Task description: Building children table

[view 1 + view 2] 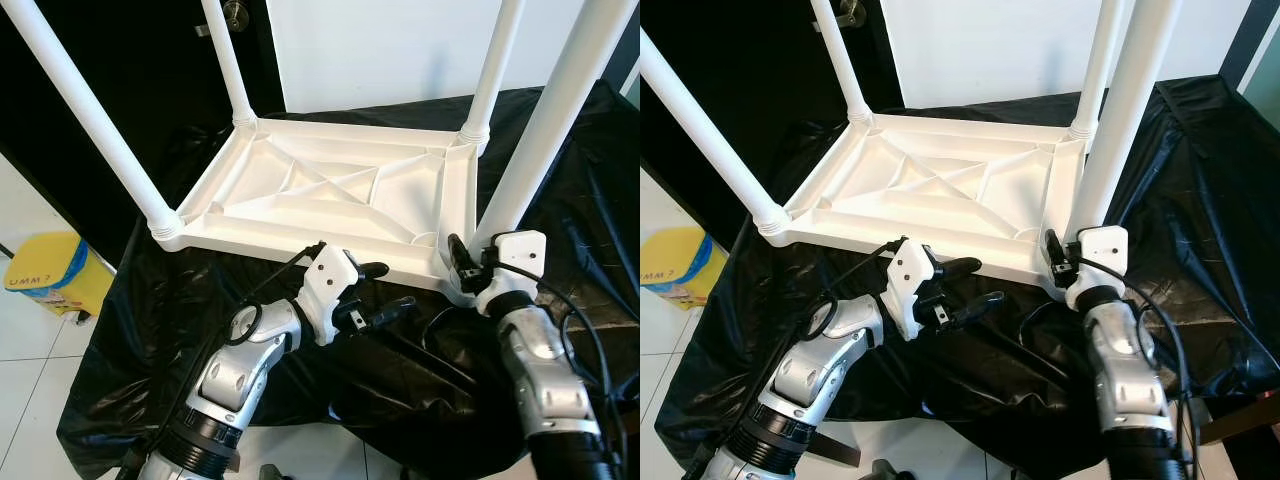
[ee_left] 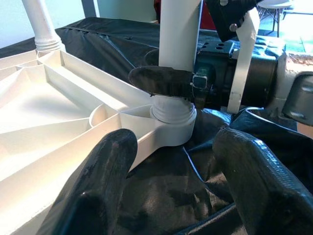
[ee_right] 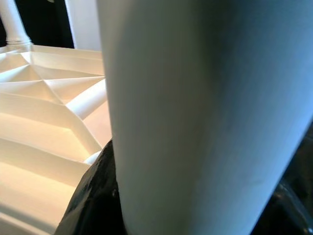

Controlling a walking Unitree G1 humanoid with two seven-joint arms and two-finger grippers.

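1. The table top [image 1: 330, 195] is lying upside down with 4 white legs standing up from its corner sockets. The right gripper [image 1: 462, 262] is clamping the near-right leg [image 1: 545, 115] just above its socket [image 2: 172, 126]; in the left wrist view 1 black finger [image 2: 161, 81] is wrapping across the front of the leg, and in the right wrist view the leg is sitting hard between the jaws.

2. The left gripper [image 1: 378, 293] is hanging with its jaws well apart and nothing between them, just outside the table top's near edge and pointing toward that same corner.

3. Risk, seating: the threaded collar is showing above the socket, so I am judging the leg as possibly not fully home. If the right gripper is turning or pushing off-axis, the leg could be cross-threading or tilting out.

4. Risk, sliding: the table top is resting on a loose, wrinkled black sheet [image 1: 420, 380]. Any side force at the jaws could be shifting the whole table top, since the left gripper is not bracing it.

5. Risk, snagging: the right arm's cable [image 1: 585, 330] is looping close behind the jaws and could be catching on the leg.

6. Surface: the sheet is draping over a low support and spilling toward the floor [image 1: 30, 350], which is pale tile.

7. Room: a yellow container [image 1: 55, 275] is standing on the floor well to the left of the left jaws. Beyond the table top, a dark door [image 1: 140, 70] with a knob [image 1: 236, 14] is adjoining a white wall [image 1: 370, 50].
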